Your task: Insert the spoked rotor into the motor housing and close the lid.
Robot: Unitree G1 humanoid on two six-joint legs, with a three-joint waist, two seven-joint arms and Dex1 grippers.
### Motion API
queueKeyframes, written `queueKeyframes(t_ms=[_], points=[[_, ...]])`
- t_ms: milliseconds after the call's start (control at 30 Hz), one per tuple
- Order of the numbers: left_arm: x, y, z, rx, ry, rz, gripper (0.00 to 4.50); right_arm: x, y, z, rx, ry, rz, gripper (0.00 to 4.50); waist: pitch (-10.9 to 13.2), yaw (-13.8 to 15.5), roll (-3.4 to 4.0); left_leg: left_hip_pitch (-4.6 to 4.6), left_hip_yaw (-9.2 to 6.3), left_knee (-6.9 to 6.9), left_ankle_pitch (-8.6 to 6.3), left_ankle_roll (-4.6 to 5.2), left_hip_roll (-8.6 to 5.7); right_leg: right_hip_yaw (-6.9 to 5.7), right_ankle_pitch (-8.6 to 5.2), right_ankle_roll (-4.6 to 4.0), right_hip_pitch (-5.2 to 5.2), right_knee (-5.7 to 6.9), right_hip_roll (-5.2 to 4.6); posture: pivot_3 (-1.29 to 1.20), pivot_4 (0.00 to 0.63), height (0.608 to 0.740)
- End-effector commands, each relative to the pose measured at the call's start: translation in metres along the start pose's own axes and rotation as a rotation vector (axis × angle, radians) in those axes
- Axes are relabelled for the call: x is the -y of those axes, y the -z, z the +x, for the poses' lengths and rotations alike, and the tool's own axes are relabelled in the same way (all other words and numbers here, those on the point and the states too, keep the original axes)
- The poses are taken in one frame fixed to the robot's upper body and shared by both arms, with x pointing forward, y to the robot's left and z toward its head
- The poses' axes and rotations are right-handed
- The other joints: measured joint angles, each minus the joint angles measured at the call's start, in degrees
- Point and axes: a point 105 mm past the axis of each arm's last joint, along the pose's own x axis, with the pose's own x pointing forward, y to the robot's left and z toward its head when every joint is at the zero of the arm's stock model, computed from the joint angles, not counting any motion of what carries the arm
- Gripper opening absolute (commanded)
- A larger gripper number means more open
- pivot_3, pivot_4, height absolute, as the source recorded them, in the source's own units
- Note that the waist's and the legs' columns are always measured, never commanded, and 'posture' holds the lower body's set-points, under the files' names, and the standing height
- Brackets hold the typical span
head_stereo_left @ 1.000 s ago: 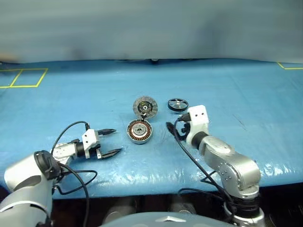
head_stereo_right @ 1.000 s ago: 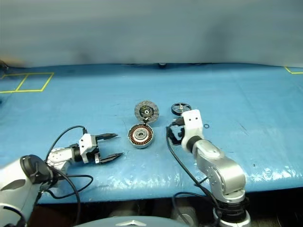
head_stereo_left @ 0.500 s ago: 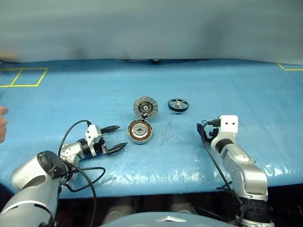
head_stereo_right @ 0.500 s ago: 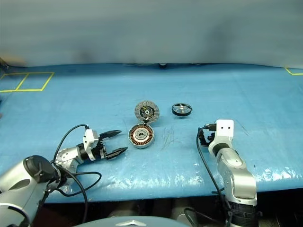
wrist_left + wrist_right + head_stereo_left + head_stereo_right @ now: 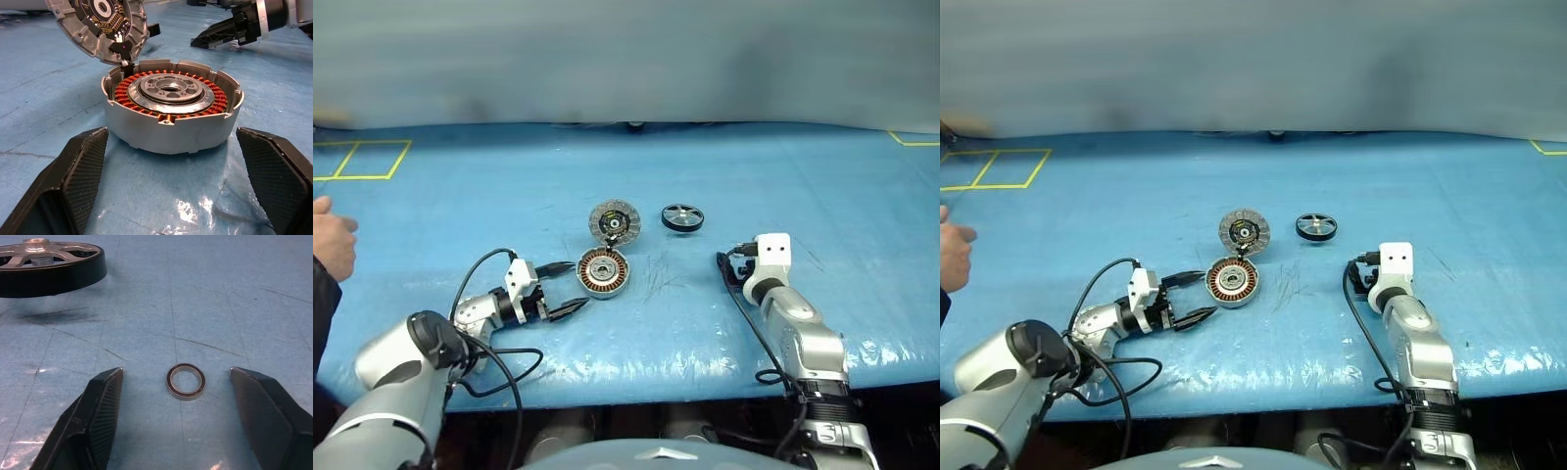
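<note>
Work surface: wide table covered in a glossy, wrinkled blue plastic sheet, scuffed with dark scratch marks near the middle. Yellow tape rectangles marked at the far left corner; another yellow tape corner far right. Backdrop: plain blurred grey wall.

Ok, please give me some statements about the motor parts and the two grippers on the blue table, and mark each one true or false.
1. The lid stands open above the motor housing. True.
2. The spoked rotor already sits inside the housing. False: it lies apart on the blue table cover.
3. A small ring lies between the right gripper fingers. True.
4. The left gripper is shut on the housing. False: it is open, with the housing in front of it.
</note>
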Motion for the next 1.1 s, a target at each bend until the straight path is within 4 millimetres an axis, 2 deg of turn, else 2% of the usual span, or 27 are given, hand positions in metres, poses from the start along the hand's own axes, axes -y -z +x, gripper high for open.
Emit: queueKeyframes(t_ms=[33,200,233,433,633,733,900,1100], points=[[-0.002,-0.004,0.002,0.015,-0.009,0.017,4.50,0.002,0.005,0.002,-0.021,0.017,0.023,2.43,0.00,0.06,0.00,0.00,-0.01,0.00,0.00,0.00,0.00,0.01,0.00,0.00,0.00,0.00,0.00,0.00,0.150,0.740],[-0.001,-0.005,0.004,0.012,0.002,0.022,4.50,0.000,0.010,-0.002,-0.035,0.025,0.077,0.80,0.00,0.10,-0.01,0.00,-0.02,0.01,-0.02,-0.02,0.00,0.03,0.00,0.00,0.02,-0.01,-0.01,0.00,0.150,0.740],[-0.001,-0.005,0.004,0.012,0.003,0.023,4.50,-0.002,0.011,-0.004,-0.037,0.024,0.088,0.64,-0.01,0.14,-0.01,0.00,-0.02,0.01,-0.02,-0.02,0.00,0.03,0.00,0.00,0.02,-0.01,0.00,0.00,0.150,0.740],[0.001,-0.004,0.005,0.010,0.017,0.028,4.50,-0.016,0.012,-0.015,-0.011,-0.017,0.114,0.64,-0.01,0.37,-0.01,0.00,-0.07,-0.01,-0.03,-0.01,0.00,0.04,0.00,0.00,0.02,-0.03,0.01,0.00,0.150,0.740],[0.003,-0.003,0.001,0.001,0.028,0.036,4.50,-0.099,-0.044,-0.050,0.211,-0.459,-0.025,0.64,0.04,-0.28,0.07,-0.03,-0.04,0.00,-0.02,-0.01,0.01,0.01,-0.01,0.01,-0.04,0.02,0.03,0.00,0.150,0.740],[0.003,-0.005,0.002,0.014,0.026,0.051,4.50,-0.127,-0.057,-0.063,0.231,-0.608,-0.083,0.64,0.06,-0.10,0.02,-0.02,-0.05,0.08,-0.02,-0.01,0.00,-0.07,0.00,0.04,0.02,0.00,0.04,0.00,0.150,0.740],[0.004,-0.006,0.002,0.017,0.040,0.049,4.50,-0.171,-0.059,-0.077,0.205,-0.832,-0.168,0.64,0.09,0.26,-0.05,-0.04,-0.08,0.10,-0.02,0.00,0.00,-0.13,0.01,0.05,0.03,-0.03,0.03,0.00,0.150,0.740],[0.006,-0.003,-0.003,0.002,0.047,0.047,4.50,-0.189,-0.045,-0.069,0.142,-0.887,-0.207,0.64,0.10,0.49,-0.07,-0.07,-0.07,0.10,-0.05,0.04,0.00,-0.12,0.02,0.04,0.02,-0.09,0.03,0.00,0.150,0.740]])
